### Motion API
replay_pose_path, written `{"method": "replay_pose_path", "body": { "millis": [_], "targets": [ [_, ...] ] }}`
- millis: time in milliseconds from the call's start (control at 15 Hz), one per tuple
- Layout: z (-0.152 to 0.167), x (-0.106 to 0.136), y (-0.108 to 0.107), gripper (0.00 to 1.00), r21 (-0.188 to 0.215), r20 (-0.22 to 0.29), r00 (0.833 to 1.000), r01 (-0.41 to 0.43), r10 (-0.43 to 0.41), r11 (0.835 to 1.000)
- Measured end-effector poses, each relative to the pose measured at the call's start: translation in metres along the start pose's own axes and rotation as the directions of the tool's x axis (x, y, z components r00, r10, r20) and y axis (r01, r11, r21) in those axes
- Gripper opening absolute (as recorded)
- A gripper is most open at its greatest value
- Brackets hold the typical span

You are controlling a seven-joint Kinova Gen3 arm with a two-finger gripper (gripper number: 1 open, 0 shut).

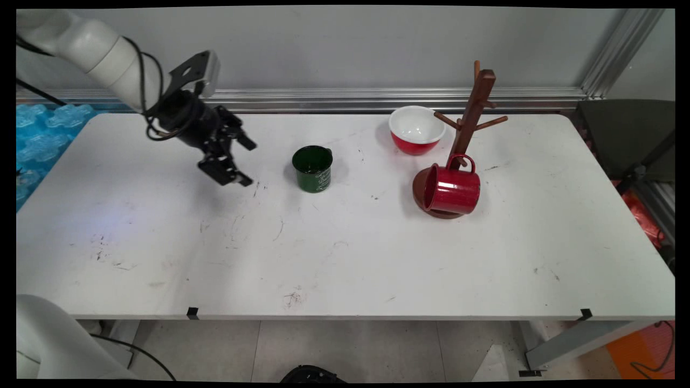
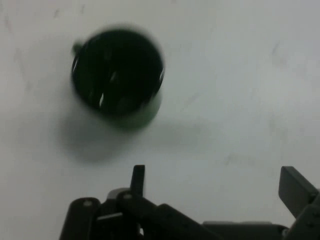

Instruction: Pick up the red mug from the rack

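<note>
Gripper (image 1: pixel 249 163) above the table (image 1: pixel 345 258), left of the green mug (image 1: pixel 313 169)

Its fingers stand apart, holding nothing; the upright mug lies near, toward the picture's right; red mug (image 1: pixel 452 189) and bowl (image 1: pixel 416 129) well apart.

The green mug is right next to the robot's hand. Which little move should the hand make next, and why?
Probably a short slide toward the green mug. The gripper hangs open above the table, empty, and the mug stands upright a little way off to its side, untouched. In the hand view the mug sits off-centre, so lining up first seems wise.
</note>
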Motion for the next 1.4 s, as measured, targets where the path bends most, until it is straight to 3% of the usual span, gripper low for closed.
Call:
{"method": "replay_pose_path", "body": {
  "millis": [467,800,1400],
  "targets": [
    [0.03,0.038,0.016,1.0,-0.068,-0.162,0.986,0.03,-0.041,0.997],
    [0.054,0.065,0.019,1.0,-0.097,-0.285,0.956,0.041,-0.067,0.994],
    [0.125,0.091,0.027,1.0,-0.146,-0.409,0.906,0.048,-0.105,0.988]
  ]
}}
